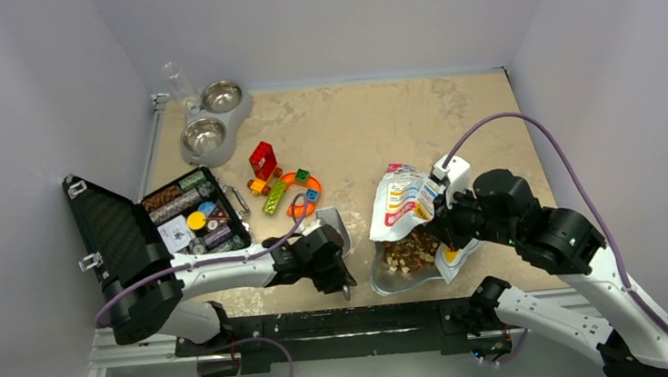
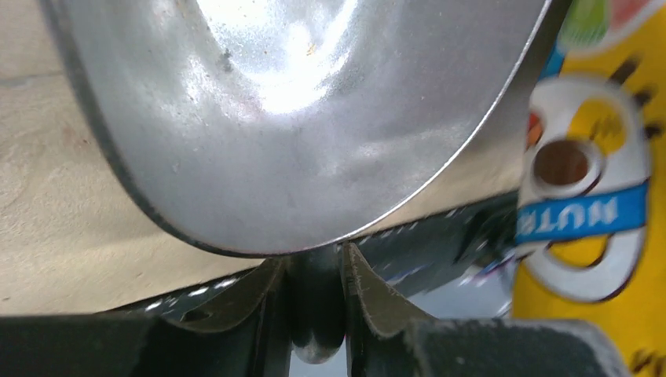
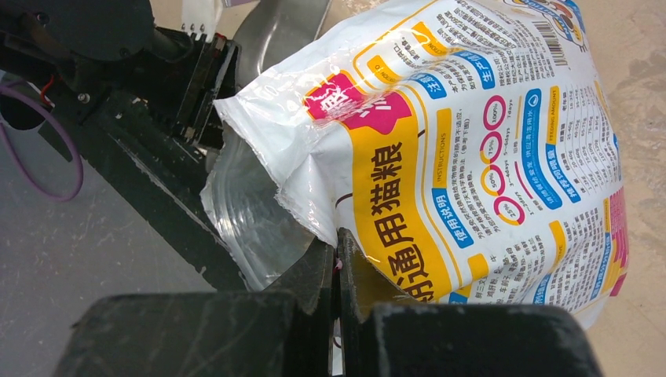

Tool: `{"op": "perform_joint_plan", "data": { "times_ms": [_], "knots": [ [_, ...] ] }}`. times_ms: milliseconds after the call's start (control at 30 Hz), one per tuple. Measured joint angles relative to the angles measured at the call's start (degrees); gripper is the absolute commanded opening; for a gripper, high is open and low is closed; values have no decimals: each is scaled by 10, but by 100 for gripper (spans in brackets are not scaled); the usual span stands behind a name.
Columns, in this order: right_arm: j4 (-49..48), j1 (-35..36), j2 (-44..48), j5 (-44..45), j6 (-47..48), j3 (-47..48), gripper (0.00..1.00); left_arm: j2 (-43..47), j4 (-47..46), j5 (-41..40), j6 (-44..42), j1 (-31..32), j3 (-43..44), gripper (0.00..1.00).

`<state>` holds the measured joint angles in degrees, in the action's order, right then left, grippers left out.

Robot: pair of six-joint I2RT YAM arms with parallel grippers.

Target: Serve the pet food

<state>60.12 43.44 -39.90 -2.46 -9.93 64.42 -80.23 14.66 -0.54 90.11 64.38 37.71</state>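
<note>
My left gripper (image 1: 340, 263) is clenched on the thin handle of a shiny steel scoop (image 1: 333, 224). In the left wrist view both fingers (image 2: 369, 302) press against that handle, and the scoop's curved rim arcs just beyond them. The scoop bowl points far and lies near the left edge of the white and yellow printed pet food bag (image 1: 400, 201), with a narrow strip of table between them.

My right gripper (image 1: 439, 221) is pinched tight on the bag's torn upper edge. Its jaws are closed, with the plastic squeezed between them in the right wrist view (image 3: 338, 253). The bag's mouth opens toward the near edge, just beside the black mounting rail (image 1: 342, 321).

The brown-tan kibble (image 1: 412, 253) lies heaped inside that open mouth, between my two grippers.

A grey double feeder with two steel bowls (image 1: 213, 119) stands in the far left corner, well apart from the scoop. Colourful toy blocks (image 1: 283, 186) lie between them, and an open black case (image 1: 189, 221) is at the left edge. Bare tan tabletop (image 1: 370, 121) stretches across the far middle and far right, up to the white walls.
</note>
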Motion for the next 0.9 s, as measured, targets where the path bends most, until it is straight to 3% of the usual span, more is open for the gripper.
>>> {"op": "perform_joint_plan", "data": {
  "times_ms": [167, 300, 467, 700, 900],
  "knots": [
    [0, 0, -13, 0, -5, 2, 0, -9, 72, 112, -195, -17, 21, 15],
    [-2, 1, -23, -1, -19, 3, 0, -46, 177, 156, -349, -62, 66, 38],
    [-6, 1, -35, 4, -35, 3, 0, -66, 245, 151, -492, -112, 146, 51],
    [-20, 3, -50, 21, -61, 0, 0, -61, 222, 154, -543, -168, 142, 57],
    [-23, 4, -68, 38, -81, 6, 0, 7, 144, 183, -470, -171, 25, 56]
  ]
}}
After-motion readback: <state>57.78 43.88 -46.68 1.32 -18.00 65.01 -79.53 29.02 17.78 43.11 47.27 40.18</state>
